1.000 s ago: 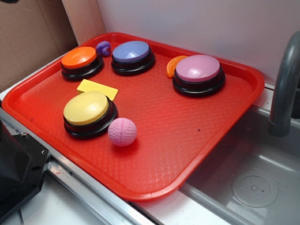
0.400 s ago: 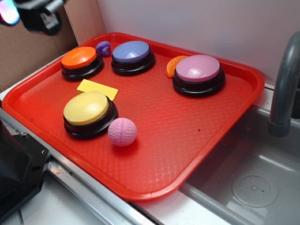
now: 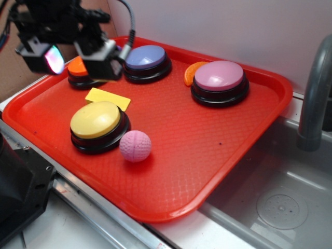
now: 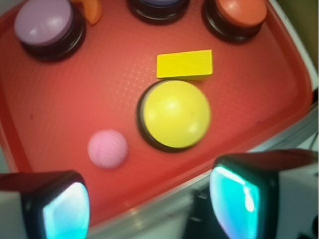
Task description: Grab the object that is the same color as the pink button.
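Over the red tray (image 3: 249, 155), the gripper (image 3: 72, 57) is now swinging into view with jaws spread and empty, not yet over the pink ball (image 3: 135, 146) matching the pink button (image 3: 219, 75).

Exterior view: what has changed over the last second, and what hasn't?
The gripper has come in from the upper left and now hangs open over the tray's back-left corner, hiding the purple toy and most of the orange button. It holds nothing. The pink ball, pink button and yellow button have not moved.
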Robot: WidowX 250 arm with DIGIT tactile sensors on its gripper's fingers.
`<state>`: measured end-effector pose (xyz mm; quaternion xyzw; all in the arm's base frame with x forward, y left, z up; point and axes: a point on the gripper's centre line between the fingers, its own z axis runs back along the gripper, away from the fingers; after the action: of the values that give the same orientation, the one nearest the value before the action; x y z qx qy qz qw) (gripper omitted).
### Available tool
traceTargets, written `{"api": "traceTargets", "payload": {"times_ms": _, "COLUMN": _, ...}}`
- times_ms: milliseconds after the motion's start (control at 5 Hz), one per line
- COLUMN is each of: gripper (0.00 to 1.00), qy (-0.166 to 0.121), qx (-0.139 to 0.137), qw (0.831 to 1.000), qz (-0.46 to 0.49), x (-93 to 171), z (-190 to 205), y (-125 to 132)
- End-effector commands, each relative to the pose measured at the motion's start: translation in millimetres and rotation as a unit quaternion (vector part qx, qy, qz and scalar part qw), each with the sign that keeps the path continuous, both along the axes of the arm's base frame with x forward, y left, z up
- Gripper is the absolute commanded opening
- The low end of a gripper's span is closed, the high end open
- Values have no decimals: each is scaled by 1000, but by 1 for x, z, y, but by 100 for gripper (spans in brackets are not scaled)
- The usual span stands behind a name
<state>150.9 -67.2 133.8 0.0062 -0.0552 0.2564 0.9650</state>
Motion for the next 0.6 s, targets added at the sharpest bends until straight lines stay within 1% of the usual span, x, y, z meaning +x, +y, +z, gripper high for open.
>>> {"api": "traceTargets", "payload": {"times_ms": 0, "gripper": 100, "qy": -16, "qx": -47, "qw": 996, "qz": 80, "x": 23, "z": -43, "y": -21}}
{"api": "traceTargets", "payload": {"times_ms": 200, "gripper": 100, "qy": 6, "qx": -56, "qw": 994, "qz": 95, "x": 32, "z": -69, "y": -30}}
{"api": "traceTargets", "payload": {"times_ms": 400, "gripper": 100, "qy": 17, "qx": -39, "qw": 994, "qz": 100, "x": 36, "z": -89, "y": -36}}
